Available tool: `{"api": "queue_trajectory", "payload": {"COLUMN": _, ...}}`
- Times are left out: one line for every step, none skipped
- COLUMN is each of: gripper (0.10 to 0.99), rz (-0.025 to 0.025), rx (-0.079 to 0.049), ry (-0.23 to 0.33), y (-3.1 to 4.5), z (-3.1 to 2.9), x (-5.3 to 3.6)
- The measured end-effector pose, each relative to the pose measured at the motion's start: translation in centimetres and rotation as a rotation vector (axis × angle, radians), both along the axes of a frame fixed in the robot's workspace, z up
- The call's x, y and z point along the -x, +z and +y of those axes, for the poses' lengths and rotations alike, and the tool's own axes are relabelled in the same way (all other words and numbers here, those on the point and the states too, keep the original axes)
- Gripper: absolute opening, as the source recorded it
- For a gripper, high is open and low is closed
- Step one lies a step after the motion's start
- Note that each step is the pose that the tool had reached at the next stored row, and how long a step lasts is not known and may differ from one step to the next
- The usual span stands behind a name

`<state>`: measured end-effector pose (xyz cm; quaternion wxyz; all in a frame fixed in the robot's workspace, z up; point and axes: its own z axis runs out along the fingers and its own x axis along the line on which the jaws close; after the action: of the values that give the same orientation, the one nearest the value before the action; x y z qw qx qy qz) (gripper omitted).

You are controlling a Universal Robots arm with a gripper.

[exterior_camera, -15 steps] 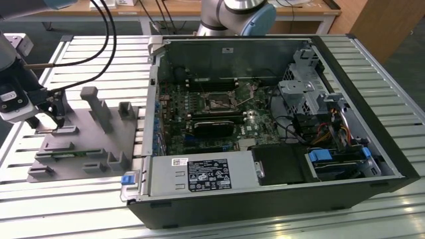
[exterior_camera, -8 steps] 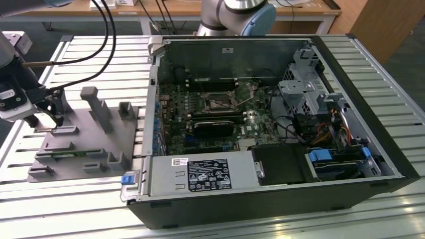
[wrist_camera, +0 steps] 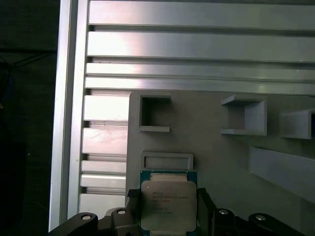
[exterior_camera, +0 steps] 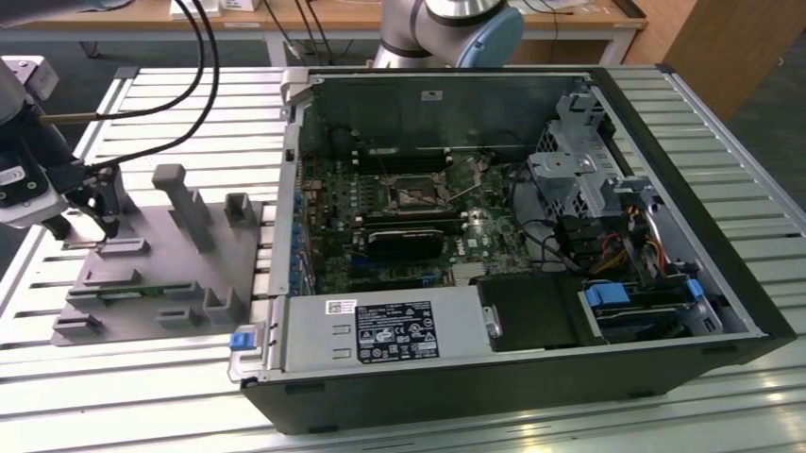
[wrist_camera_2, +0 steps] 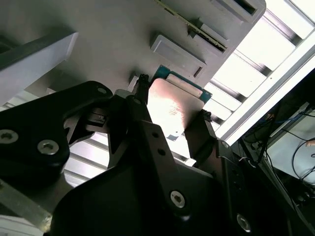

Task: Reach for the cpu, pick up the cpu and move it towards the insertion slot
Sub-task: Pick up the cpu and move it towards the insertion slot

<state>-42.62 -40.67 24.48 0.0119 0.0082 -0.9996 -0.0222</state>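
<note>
Over on the exterior view's left, the end effector (exterior_camera: 91, 225) sits low at the outer edge of the grey fixture (exterior_camera: 170, 283), which lies flat on the slatted metal tabletop (exterior_camera: 164, 109). Black cables (exterior_camera: 202, 57) loop down toward the arm. Well apart, toward the exterior view's right, the open computer case (exterior_camera: 529, 396) lies on its side. In the middle of its green board is the insertion slot (exterior_camera: 413, 192), a small black square socket in a shiny frame, near a long black card (exterior_camera: 403, 243).

Now the second wrist view, and there's the cpu (wrist_camera_2: 170, 115), its silvery top catching a bright glare, a teal-green rim showing along its far edge. The black fingers (wrist_camera_2: 140, 93) bear on two opposite edges, so the end effector is still mostly open and clamping the chip. The grey fixture's raised blocks lie just behind it, with bright tabletop slats beyond.

On to the first wrist view: the cpu (wrist_camera: 168, 199) faces the camera squarely, metal lid in the centre and green board peeking out round it, a finger pressed to each side. Just beyond it on the fixture is a shallow rectangular frame (wrist_camera: 167, 160), and farther off stand two square open pockets (wrist_camera: 155, 113). The chip is clear of the fixture surface, not resting on it.
</note>
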Motion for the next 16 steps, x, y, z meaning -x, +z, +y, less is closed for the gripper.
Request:
{"api": "queue_trajectory", "payload": {"gripper": 0.545, "rz": 0.0, "rx": 0.0, "ry": 0.0, "y": 0.06, "z": 0.0, "x": 0.0}}
{"api": "queue_trajectory", "payload": {"gripper": 0.545, "rz": -0.0002, "rx": 0.0, "ry": 0.0, "y": 0.09, "z": 0.0, "x": 0.0}}
{"api": "queue_trajectory", "payload": {"gripper": 0.545, "rz": -0.0002, "rx": 0.0, "ry": 0.0, "y": 0.13, "z": 0.0, "x": 0.0}}
{"api": "queue_trajectory", "payload": {"gripper": 0.545, "rz": -0.0001, "rx": 0.0, "ry": 0.0, "y": 0.17, "z": 0.0, "x": 0.0}}
{"api": "queue_trajectory", "payload": {"gripper": 0.545, "rz": -0.0002, "rx": 0.0, "ry": 0.0, "y": 0.19, "z": 0.0, "x": 0.0}}
{"api": "queue_trajectory", "payload": {"gripper": 0.545, "rz": -0.0001, "rx": 0.0, "ry": 0.0, "y": 0.22, "z": 0.0, "x": 0.0}}
{"api": "queue_trajectory", "payload": {"gripper": 0.545, "rz": -0.0001, "rx": 0.0, "ry": 0.0, "y": 0.24, "z": 0.0, "x": 0.0}}
{"api": "queue_trajectory", "payload": {"gripper": 0.545, "rz": -0.0002, "rx": 0.0, "ry": 0.0, "y": 0.25, "z": 0.0, "x": 0.0}}
{"api": "queue_trajectory", "payload": {"gripper": 0.545, "rz": -0.0002, "rx": 0.0, "ry": 0.0, "y": 0.25, "z": 0.0, "x": 0.0}}
{"api": "queue_trajectory", "payload": {"gripper": 0.545, "rz": -0.0001, "rx": 0.0, "ry": 0.0, "y": 0.26, "z": 0.0, "x": 0.0}}
{"api": "queue_trajectory", "payload": {"gripper": 0.545, "rz": -0.0001, "rx": 0.0, "ry": 0.0, "y": 0.27, "z": 0.0, "x": 0.0}}
{"api": "queue_trajectory", "payload": {"gripper": 0.545, "rz": -0.0001, "rx": 0.0, "ry": 0.0, "y": 0.29, "z": 0.0, "x": 0.0}}
{"api": "queue_trajectory", "payload": {"gripper": 0.545, "rz": 0.0001, "rx": 0.0, "ry": 0.0, "y": 0.32, "z": 0.0, "x": 0.0}}
{"api": "queue_trajectory", "payload": {"gripper": 0.545, "rz": 0.0002, "rx": 0.0, "ry": 0.0, "y": 0.37, "z": 0.0, "x": 0.0}}
{"api": "queue_trajectory", "payload": {"gripper": 0.545, "rz": 0.0002, "rx": 0.0, "ry": 0.0, "y": 0.42, "z": 0.0, "x": 0.0}}
{"api": "queue_trajectory", "payload": {"gripper": 0.545, "rz": 0.0001, "rx": 0.0, "ry": 0.0, "y": 0.47, "z": 0.0, "x": 0.0}}
